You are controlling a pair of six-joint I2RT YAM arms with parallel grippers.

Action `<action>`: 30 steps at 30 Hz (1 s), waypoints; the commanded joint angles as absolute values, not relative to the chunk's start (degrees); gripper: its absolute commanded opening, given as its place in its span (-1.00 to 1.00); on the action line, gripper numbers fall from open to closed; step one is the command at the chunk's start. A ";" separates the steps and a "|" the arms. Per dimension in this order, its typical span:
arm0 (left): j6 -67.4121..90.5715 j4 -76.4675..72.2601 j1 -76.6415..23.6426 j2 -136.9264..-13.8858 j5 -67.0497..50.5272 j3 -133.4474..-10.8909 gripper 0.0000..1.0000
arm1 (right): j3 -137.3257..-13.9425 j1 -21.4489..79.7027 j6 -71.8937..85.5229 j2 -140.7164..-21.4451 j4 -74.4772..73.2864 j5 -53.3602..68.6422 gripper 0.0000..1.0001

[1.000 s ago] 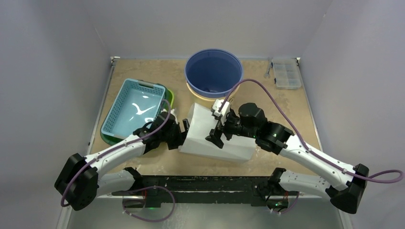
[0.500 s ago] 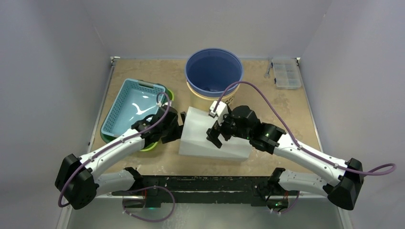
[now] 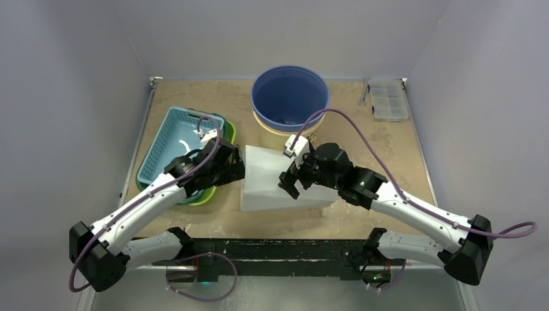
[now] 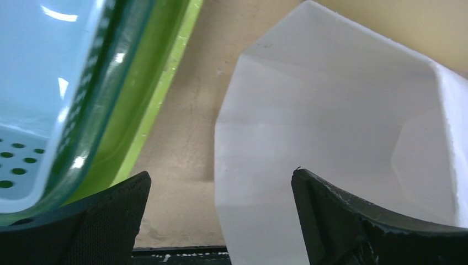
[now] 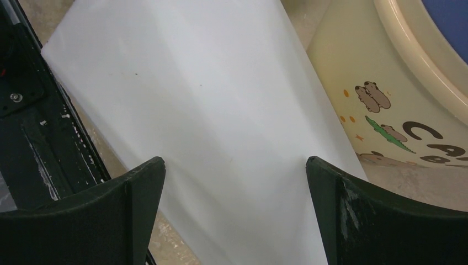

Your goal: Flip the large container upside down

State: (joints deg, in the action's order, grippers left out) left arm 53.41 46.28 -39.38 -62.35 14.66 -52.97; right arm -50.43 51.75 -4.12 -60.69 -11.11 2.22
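The large container (image 3: 262, 184) seems to lie on its side mid-frame on the bench (image 3: 388, 162), and left hand (image 4: 221, 182) and right hand (image 5: 234, 165) gape released, grasping nothing.

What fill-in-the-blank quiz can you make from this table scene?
The large container in the middle of the table is coloured ____. The light blue basket nests in a ____ basket. Both the left end effector and right end effector have jaws standing ____. The clear compartment box sits in the table's far ____ corner.
Missing words: white; green; open; right.
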 commanded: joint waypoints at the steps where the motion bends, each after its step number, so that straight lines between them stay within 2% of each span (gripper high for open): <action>1: 52.63 48.59 -39.72 -58.48 18.72 -58.58 0.97 | -49.05 51.44 -5.46 -62.01 -15.50 -3.09 0.96; 11: 53.56 54.26 -39.75 -52.91 27.48 -62.99 0.97 | -46.32 51.39 -3.99 -58.37 -12.28 -6.73 0.97; 20: 52.31 47.53 -39.73 -48.36 20.90 -60.95 0.97 | -48.46 51.42 -4.75 -58.98 -11.40 -11.41 0.96; 30: 51.76 39.52 -39.74 -44.88 18.24 -58.47 0.97 | -49.79 51.42 2.24 -60.28 -4.57 -14.45 0.97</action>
State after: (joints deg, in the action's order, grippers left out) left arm 52.84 45.39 -39.57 -45.30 19.75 -59.20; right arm -48.90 51.70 -0.21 -60.29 -7.25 -10.87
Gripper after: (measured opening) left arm 0.984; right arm 0.981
